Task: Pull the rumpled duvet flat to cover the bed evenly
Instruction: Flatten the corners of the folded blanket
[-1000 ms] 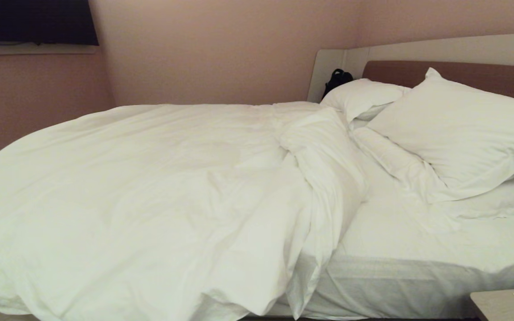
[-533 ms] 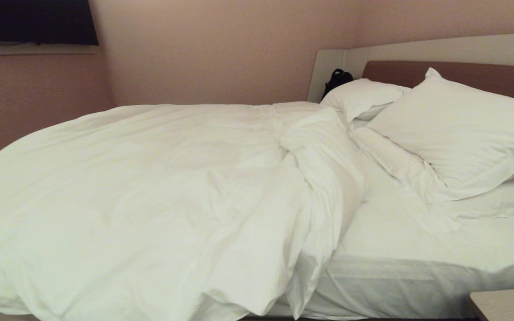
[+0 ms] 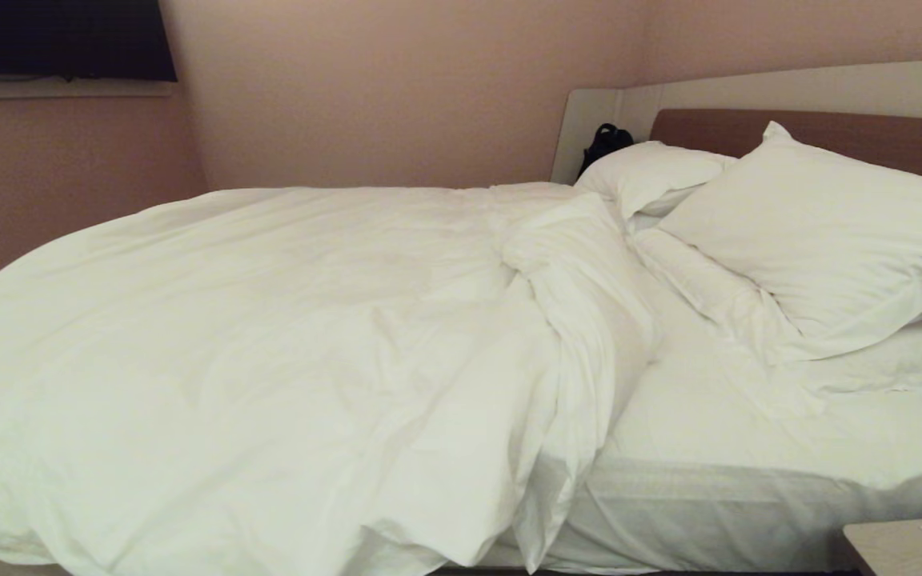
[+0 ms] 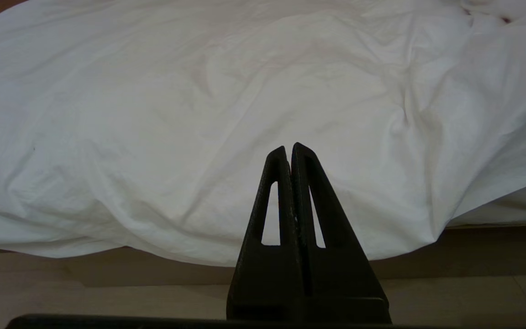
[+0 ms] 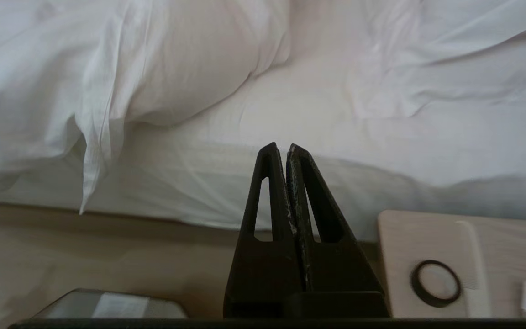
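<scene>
- Head view shows the large, puffy, plain white duvet [image 3: 269, 360] heaped over the foot half of the wide bed with the white sheeted mattress [image 3: 749, 448]; its top edge is bunched into a thick fold [image 3: 581, 320], and bare sheet lies between that fold and the plump white pillows [image 3: 829, 248].
- It looks soft and bulky, light for its size, likely to drag and bunch rather than slide cleanly.
- A sensible hold, I'd judge, is the hanging corner of the folded edge [image 5: 92, 151] at the near side of the mattress, then a pull toward the pillows.
- The right claw [image 5: 280, 148] hangs below the mattress edge facing that corner, clenched on nothing, beside a pale wooden bedside tabletop [image 5: 427, 237].
- The left claw [image 4: 288, 148] faces the duvet's overhang [image 4: 199, 183] low by the floor, also clenched and empty.
</scene>
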`<state>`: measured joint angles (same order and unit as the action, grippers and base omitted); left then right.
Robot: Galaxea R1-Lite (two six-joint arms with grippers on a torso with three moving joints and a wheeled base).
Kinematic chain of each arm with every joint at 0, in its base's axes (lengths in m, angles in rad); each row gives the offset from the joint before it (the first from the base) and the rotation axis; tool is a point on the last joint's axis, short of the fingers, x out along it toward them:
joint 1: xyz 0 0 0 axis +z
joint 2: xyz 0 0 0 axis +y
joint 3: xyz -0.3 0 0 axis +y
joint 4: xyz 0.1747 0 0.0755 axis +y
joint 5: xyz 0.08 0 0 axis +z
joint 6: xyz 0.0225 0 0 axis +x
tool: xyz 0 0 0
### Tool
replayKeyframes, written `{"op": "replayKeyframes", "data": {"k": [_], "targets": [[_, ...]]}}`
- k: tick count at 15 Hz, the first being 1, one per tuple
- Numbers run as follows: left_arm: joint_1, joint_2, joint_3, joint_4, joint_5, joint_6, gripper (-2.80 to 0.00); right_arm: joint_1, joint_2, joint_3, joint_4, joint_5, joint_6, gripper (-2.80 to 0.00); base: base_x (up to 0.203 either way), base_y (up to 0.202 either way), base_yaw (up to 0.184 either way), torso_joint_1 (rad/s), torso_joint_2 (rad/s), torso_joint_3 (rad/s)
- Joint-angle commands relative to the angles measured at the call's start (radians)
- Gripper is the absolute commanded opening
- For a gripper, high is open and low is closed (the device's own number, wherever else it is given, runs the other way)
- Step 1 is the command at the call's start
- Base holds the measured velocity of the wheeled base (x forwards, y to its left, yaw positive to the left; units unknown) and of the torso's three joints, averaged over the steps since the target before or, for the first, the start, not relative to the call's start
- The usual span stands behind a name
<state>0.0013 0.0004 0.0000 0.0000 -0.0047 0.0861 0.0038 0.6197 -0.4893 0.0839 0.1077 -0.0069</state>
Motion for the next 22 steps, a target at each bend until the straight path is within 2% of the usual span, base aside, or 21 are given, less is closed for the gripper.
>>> {"op": "replayKeyframes", "data": {"k": [1, 3, 7, 9, 12, 17, 19, 22], "targets": [[0.000, 0.000, 0.000, -0.001, 0.000, 0.001, -2.80, 0.000, 0.296, -0.064, -0.194, 0.032, 0.047, -2.80, 0.000, 0.000, 0.000, 0.000, 0.00, 0.000], [0.000, 0.000, 0.000, 0.000, 0.000, 0.001, -2.80, -0.020, 0.516, -0.173, -0.259, 0.116, 0.108, -2.80, 0.000, 0.000, 0.000, 0.000, 0.00, 0.000], [0.000, 0.000, 0.000, 0.000, 0.000, 0.001, -2.80, -0.123, 0.918, -0.428, -0.321, 0.428, 0.179, -2.80, 0.000, 0.000, 0.000, 0.000, 0.00, 0.000], [0.000, 0.000, 0.000, 0.000, 0.000, 0.000, -2.80, -0.158, 1.108, -0.568, -0.332, 0.536, 0.192, -2.80, 0.000, 0.000, 0.000, 0.000, 0.00, 0.000], [0.000, 0.000, 0.000, 0.000, 0.000, 0.001, -2.80, -0.180, 1.347, -0.779, -0.336, 0.606, 0.203, -2.80, 0.000, 0.000, 0.000, 0.000, 0.00, 0.000], [0.000, 0.000, 0.000, 0.000, 0.000, 0.001, -2.80, -0.187, 1.626, -1.073, -0.335, 0.654, 0.208, -2.80, 0.000, 0.000, 0.000, 0.000, 0.00, 0.000], [0.000, 0.000, 0.000, 0.000, 0.000, 0.001, -2.80, -0.187, 1.688, -1.146, -0.334, 0.712, 0.207, -2.80, 0.000, 0.000, 0.000, 0.000, 0.00, 0.000], [0.000, 0.000, 0.000, 0.000, 0.000, 0.000, -2.80, -0.182, 1.739, -1.195, -0.335, 0.755, 0.198, -2.80, 0.000, 0.000, 0.000, 0.000, 0.00, 0.000]]}}
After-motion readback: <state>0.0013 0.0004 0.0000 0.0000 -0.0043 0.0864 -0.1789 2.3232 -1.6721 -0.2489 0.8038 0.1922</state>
